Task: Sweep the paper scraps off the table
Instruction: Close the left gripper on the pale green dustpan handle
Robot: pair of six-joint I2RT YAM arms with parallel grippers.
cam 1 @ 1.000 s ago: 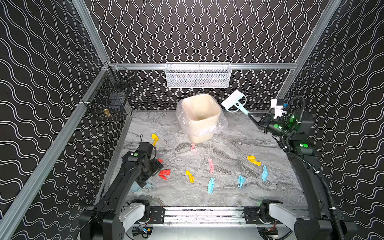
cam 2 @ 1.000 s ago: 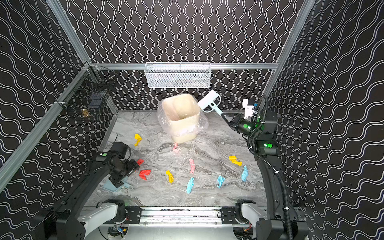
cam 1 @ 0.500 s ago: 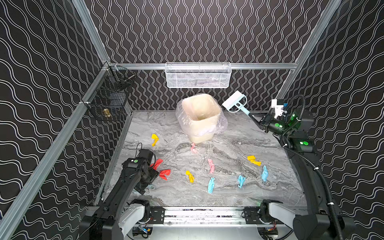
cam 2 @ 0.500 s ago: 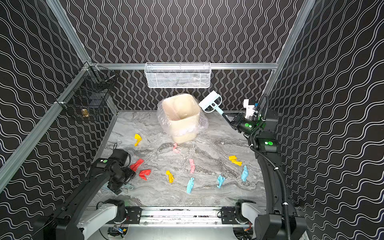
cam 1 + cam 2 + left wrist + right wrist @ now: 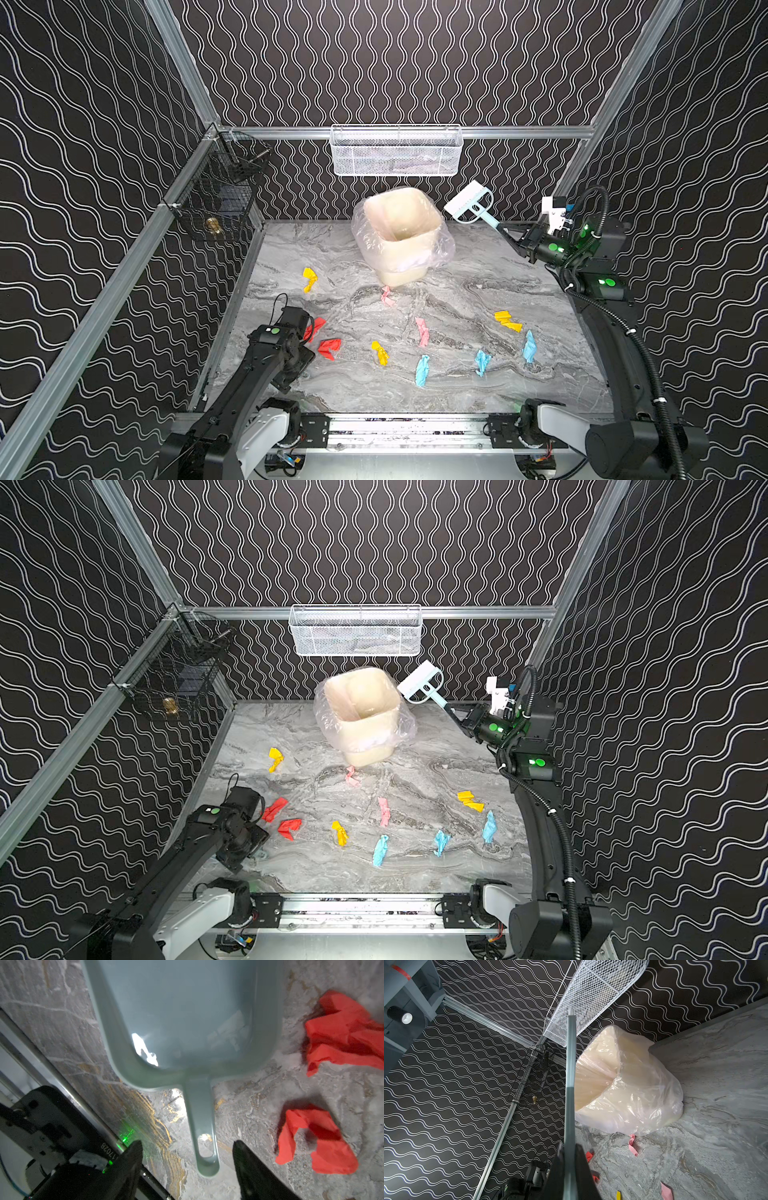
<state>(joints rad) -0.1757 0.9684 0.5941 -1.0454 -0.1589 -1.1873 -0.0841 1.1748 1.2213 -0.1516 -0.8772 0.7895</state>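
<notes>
In both top views the paper scraps (image 5: 422, 370) are seen scattered over the middle and front of the tabletop (image 5: 365, 395), none yet gathered. The brush (image 5: 467, 201) is held aloft beside the lined bin (image 5: 401, 232) by the right hand (image 5: 515, 243). In the left wrist view the left hand (image 5: 187, 1144) is seen with its jaws apart on either side of the dustpan handle (image 5: 202, 1118), neither touching it. The dustpan (image 5: 182, 1012) lies flat, with two red scraps (image 5: 342, 1032) just beside it. The handle is best centred between the jaws and taken near its end, so that the pan is not twisted or pushed into the red scraps. In the right wrist view the right hand is seen clamped on the brush handle (image 5: 569, 1084), which should be held clear until the pan is secured.
</notes>
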